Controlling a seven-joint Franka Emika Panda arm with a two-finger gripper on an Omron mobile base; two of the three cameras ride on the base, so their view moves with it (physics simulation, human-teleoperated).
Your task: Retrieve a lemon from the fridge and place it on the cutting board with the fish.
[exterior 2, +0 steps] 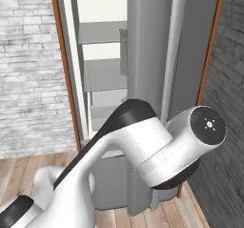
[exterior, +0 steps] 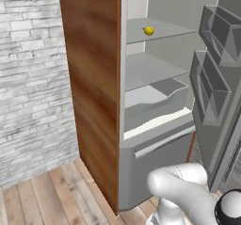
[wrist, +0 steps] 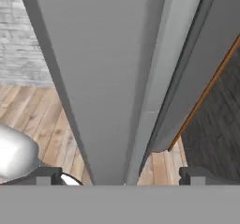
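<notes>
Your gripper (wrist: 119,176) sits wide open at the fridge (exterior: 155,139) door's edge, well apart from the lemon (exterior: 148,30). That lemon's small, bright yellow, alone on an upper shelf.

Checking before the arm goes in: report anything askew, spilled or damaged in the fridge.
Nothing stands out. The fridge stands open, its shelves level and its lower drawer shut. The lemon sits alone on an upper shelf, with no spill visible. The open gripper faces the grey door's edge.
</notes>
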